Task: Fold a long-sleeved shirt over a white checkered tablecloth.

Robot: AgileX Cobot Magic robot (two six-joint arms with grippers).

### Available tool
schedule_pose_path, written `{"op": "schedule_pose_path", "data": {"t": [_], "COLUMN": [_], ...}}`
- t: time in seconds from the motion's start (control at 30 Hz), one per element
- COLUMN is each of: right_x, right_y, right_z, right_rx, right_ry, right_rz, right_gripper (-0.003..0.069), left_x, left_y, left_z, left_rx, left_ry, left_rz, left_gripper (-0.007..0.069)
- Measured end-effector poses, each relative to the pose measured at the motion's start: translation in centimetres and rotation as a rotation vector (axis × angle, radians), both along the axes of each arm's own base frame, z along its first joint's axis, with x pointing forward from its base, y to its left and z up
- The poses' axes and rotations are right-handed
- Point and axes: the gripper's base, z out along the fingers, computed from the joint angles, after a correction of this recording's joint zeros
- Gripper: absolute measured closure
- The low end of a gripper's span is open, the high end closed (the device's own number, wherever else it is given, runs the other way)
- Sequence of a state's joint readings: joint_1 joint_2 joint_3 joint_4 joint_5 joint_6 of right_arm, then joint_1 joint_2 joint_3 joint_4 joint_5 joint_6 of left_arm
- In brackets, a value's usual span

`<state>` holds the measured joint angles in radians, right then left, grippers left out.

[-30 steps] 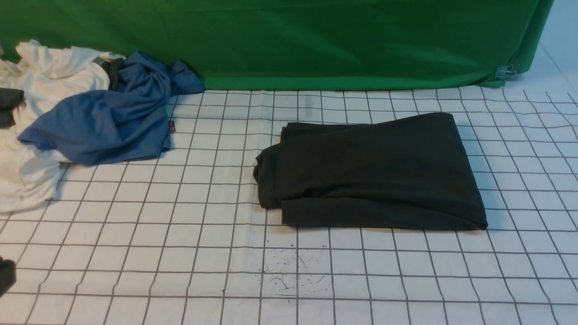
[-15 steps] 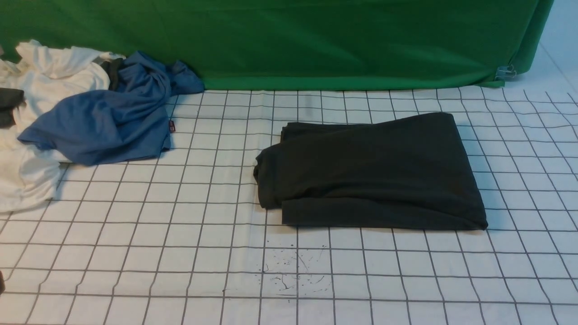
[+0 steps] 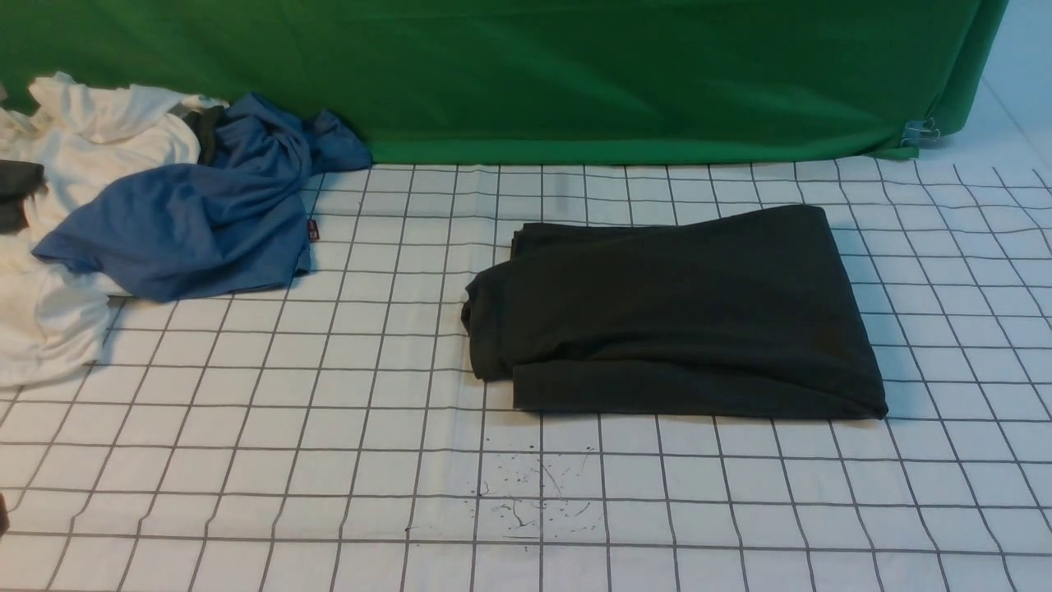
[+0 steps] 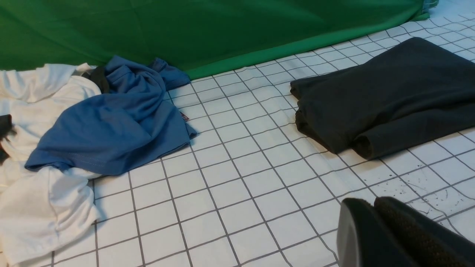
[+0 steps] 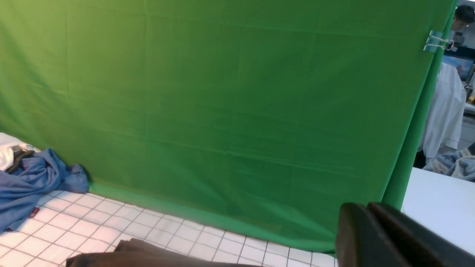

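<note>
The long-sleeved shirt (image 3: 674, 312) lies folded into a dark, roughly rectangular stack on the white checkered tablecloth (image 3: 329, 460), right of centre. The left wrist view shows the shirt (image 4: 389, 96) with a rolled near edge, and my left gripper (image 4: 373, 202) shut and empty over bare tablecloth (image 4: 241, 185), well short of it. My right gripper (image 5: 365, 205) is raised and faces the backdrop, its jaws together with nothing between them. Below it only an edge of the shirt (image 5: 148, 256) shows. Neither arm reaches into the front view beyond a dark sliver at the left edge.
A crumpled blue shirt (image 3: 189, 222) and a white garment (image 3: 49, 321) are piled at the far left. A green cloth (image 3: 575, 74) hangs along the back, held by a clip (image 3: 919, 131). Ink specks (image 3: 534, 493) mark the tablecloth in front of the folded shirt.
The dark shape at the front view's lower left edge has drawn back almost out of frame. The folded shirt has not moved.
</note>
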<state>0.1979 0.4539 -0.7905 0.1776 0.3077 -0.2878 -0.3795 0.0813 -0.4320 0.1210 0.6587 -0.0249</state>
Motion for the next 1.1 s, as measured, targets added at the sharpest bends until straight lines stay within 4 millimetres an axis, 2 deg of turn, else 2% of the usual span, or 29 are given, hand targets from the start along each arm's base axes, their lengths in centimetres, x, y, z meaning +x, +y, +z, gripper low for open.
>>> {"op": "schedule_pose_path", "data": {"t": [0.1, 0.27, 0.3, 0.33, 0.37, 0.43, 0.57, 0.73, 1.1], "right_x": [-0.3, 0.0, 0.0, 0.1, 0.1, -0.3, -1.0, -1.6, -1.7], "right_y": [-0.1, -0.6, -0.8, -1.1, -1.1, -1.5, -1.9, -2.0, -2.1], "right_z": [-2.1, -7.6, -8.9, -11.7, -12.4, -16.7, -21.2, -22.1, -22.4], "right_rx": [-0.005, 0.051, 0.059, 0.083, 0.076, 0.087, 0.091, 0.114, 0.065], "right_ry": [0.020, 0.064, 0.074, 0.111, 0.120, 0.189, 0.235, 0.238, 0.261], "right_rz": [-0.004, -0.075, -0.095, -0.136, -0.141, -0.197, -0.245, -0.265, -0.271], "right_gripper": [0.0642, 0.0643, 0.0643, 0.0643, 0.0643, 0.0643, 0.0644, 0.0644, 0.0644], "left_x": [0.0, 0.0, 0.0, 0.0, 0.0, 0.0, 0.0, 0.0, 0.0], "left_y": [0.0, 0.0, 0.0, 0.0, 0.0, 0.0, 0.0, 0.0, 0.0], "left_z": [0.0, 0.0, 0.0, 0.0, 0.0, 0.0, 0.0, 0.0, 0.0], "left_rx": [0.000, 0.000, 0.000, 0.000, 0.000, 0.000, 0.001, 0.001, 0.001], "left_ry": [0.000, 0.000, 0.000, 0.000, 0.001, 0.001, 0.001, -0.001, 0.000], "left_rz": [0.000, 0.000, 0.000, 0.000, 0.000, 0.000, 0.000, 0.000, 0.000], "left_gripper": [0.0632, 0.0632, 0.0632, 0.0632, 0.0632, 0.0632, 0.0632, 0.0632, 0.0632]}}
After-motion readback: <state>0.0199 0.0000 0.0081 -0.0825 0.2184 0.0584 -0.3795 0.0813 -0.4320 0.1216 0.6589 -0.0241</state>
